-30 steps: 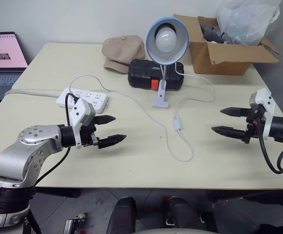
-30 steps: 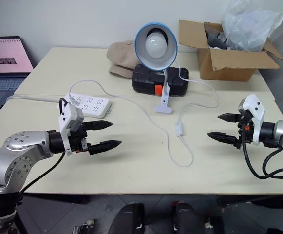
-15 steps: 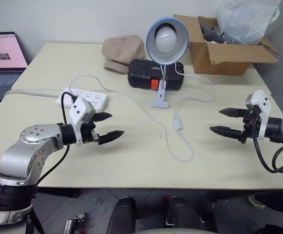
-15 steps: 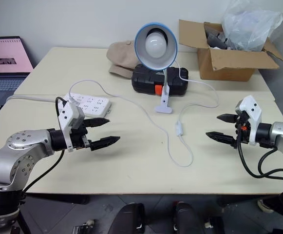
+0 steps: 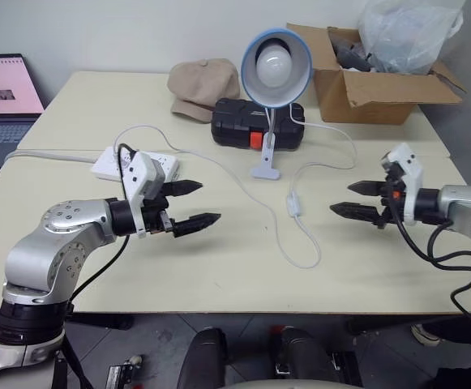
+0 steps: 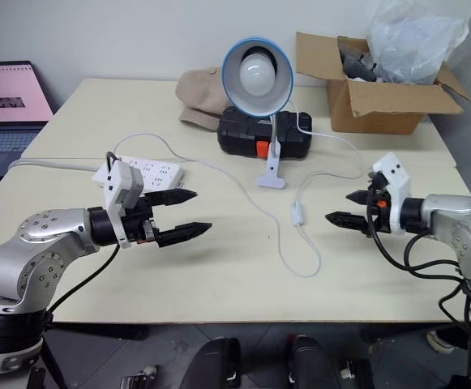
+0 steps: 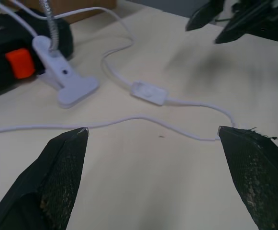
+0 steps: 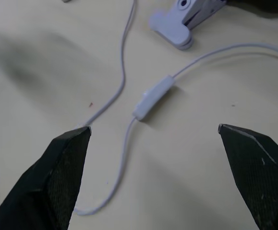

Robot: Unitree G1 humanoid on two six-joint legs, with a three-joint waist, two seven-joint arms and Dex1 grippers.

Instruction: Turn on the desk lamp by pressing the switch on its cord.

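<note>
Nearest the robot, both grippers hover above the cream table (image 5: 219, 279) and hold nothing. Left gripper (image 5: 190, 203): jaws spread wide, tips pointing toward the table's middle. Right gripper (image 5: 355, 198): jaws also wide apart, tips aimed leftward at the switch (image 5: 294, 206), near it but not touching. The switch lies flat on the table between the two grippers, closer to the right one; the right wrist view shows it between that gripper's spread fingers (image 8: 64, 158), down on the tabletop. The cord (image 5: 304, 258) loops toward the front edge below the switch, then runs back past the white clip base (image 5: 266, 168) on one side and off to the white power strip (image 5: 134, 164) on the other. The power strip sits just behind the left gripper. The desk lamp (image 5: 276, 67) stands at mid-table on its clip, light-blue shade facing the camera, globe bulb unlit. Just behind it lies a black case with an orange latch (image 5: 235, 126); a beige cap (image 5: 204, 85) to its left. Far right: an open cardboard box (image 5: 373, 89) with a clear plastic bag (image 5: 409, 32) in it. Far left: a laptop (image 5: 4, 93), screen lit.
</note>
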